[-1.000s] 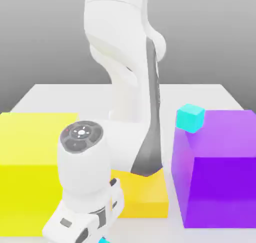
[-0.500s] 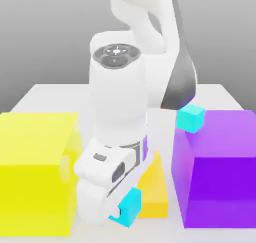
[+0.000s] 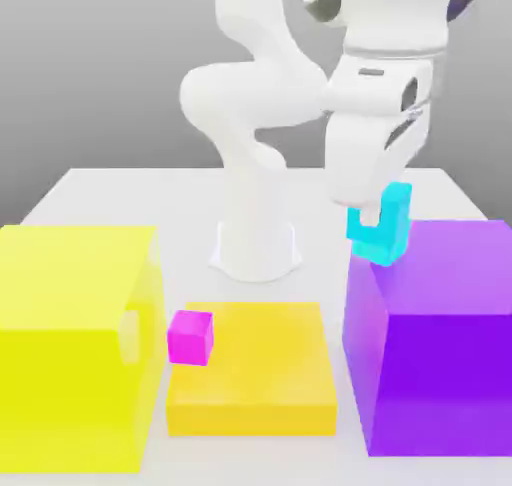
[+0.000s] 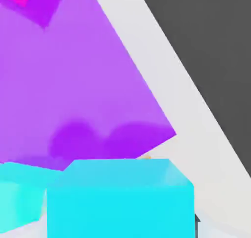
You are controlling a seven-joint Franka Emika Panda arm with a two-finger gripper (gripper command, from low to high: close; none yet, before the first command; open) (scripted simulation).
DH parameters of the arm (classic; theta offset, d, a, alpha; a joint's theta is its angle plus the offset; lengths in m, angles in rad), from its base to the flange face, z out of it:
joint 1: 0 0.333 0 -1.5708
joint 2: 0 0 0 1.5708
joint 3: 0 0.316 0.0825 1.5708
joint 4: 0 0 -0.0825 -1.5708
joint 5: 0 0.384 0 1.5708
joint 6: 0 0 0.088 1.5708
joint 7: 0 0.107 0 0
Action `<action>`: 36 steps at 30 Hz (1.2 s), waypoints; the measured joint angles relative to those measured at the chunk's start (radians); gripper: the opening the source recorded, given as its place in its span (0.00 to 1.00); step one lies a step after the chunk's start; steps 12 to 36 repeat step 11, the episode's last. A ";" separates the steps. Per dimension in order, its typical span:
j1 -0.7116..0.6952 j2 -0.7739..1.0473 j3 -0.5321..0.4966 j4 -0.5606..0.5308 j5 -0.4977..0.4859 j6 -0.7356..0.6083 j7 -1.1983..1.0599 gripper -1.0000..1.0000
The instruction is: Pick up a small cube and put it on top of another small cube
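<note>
My gripper (image 3: 378,214) is squeezed shut on the small cube (image 3: 393,207), holding it up in the air. It hangs just above the other small cube (image 3: 379,240), which sits on the far left corner of the big purple block (image 3: 440,344). In the hand view my cube (image 4: 120,198) is close, with its twin (image 4: 19,198) just beside it. I am at the carrying step. Next I think I must line them up, go down slowly, and let go.
</note>
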 joint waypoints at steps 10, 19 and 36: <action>0.024 -0.087 0.060 -0.156 0.023 0.072 0.063 1.00; 0.024 -0.087 0.060 -0.156 0.023 0.072 0.063 1.00; 0.024 -0.087 0.060 -0.156 0.023 0.072 0.063 1.00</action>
